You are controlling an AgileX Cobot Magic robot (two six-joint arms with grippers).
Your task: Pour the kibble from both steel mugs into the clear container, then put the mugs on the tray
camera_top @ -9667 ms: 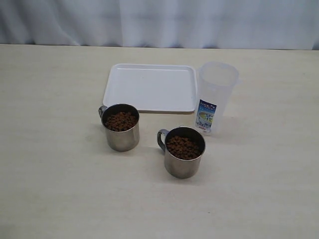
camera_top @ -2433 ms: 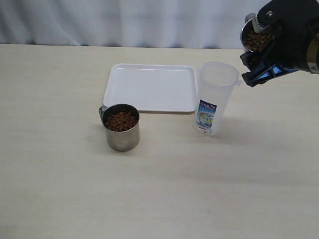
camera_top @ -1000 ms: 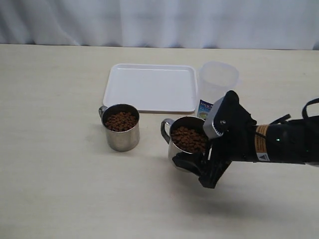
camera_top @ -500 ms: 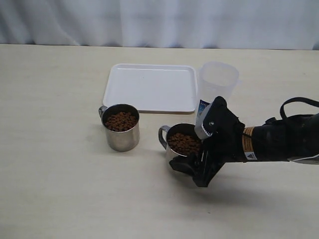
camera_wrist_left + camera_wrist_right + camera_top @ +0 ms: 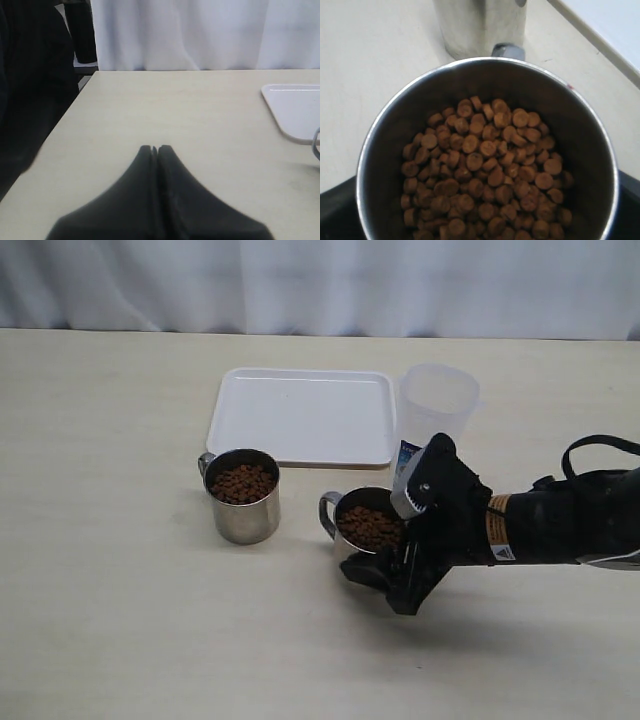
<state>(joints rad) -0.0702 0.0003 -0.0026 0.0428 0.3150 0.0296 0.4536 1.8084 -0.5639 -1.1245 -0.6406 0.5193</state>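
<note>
Two steel mugs hold brown kibble. One mug (image 5: 242,497) stands alone in front of the white tray (image 5: 300,415). The other mug (image 5: 368,530) sits low at the table in front of the clear container (image 5: 437,410), with my right gripper (image 5: 392,540) shut around its body. In the right wrist view this mug (image 5: 485,85) fills the frame, its kibble (image 5: 485,170) heaped inside, with black fingers (image 5: 335,210) at its sides. The free mug (image 5: 480,25) shows beyond it. My left gripper (image 5: 155,148) is shut on nothing, off to the table's left side.
The tray's corner (image 5: 295,107) shows in the left wrist view, far from the left gripper. A white curtain hangs behind the table. The right arm (image 5: 560,525) stretches in low from the right edge. The tray (image 5: 615,25) lies beyond the held mug.
A second ago the gripped mug was slightly higher and further right; it has come down and left. Over the last half second nothing has moved. The other mug, tray and container stayed put.
</note>
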